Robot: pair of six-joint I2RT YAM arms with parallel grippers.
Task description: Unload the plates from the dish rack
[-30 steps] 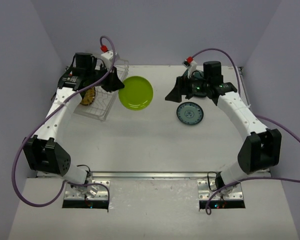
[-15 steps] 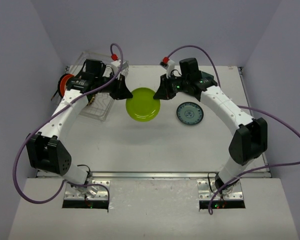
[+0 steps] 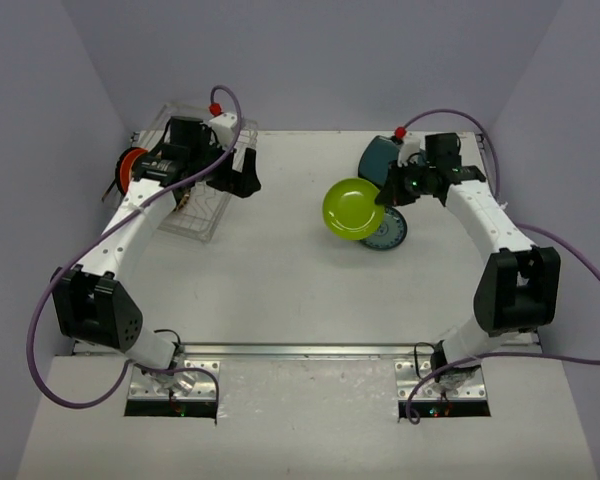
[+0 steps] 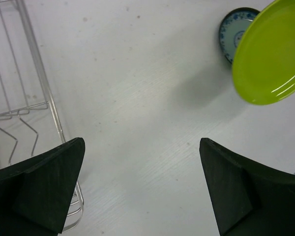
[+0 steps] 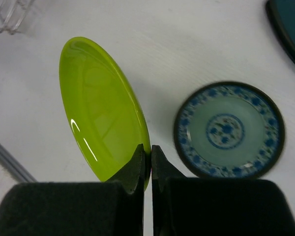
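Observation:
My right gripper [image 5: 151, 157] is shut on the rim of the lime green plate [image 5: 101, 108], which hangs tilted on edge above the table [image 3: 352, 208]. Below it lies the patterned teal plate [image 5: 228, 130], partly covered in the top view [image 3: 392, 236]. The dark teal rounded-square plate [image 3: 375, 157] lies behind them. My left gripper [image 4: 142, 187] is open and holds nothing, just right of the dish rack [image 3: 202, 208]. An orange-red plate [image 3: 130, 170] stands at the rack's left end.
The rack's wire edge [image 4: 37, 73] runs beside my left finger [image 4: 49, 187]. Walls enclose the table on the left, back and right. The right arm's cable [image 3: 435, 118] loops to the right of the dark teal plate.

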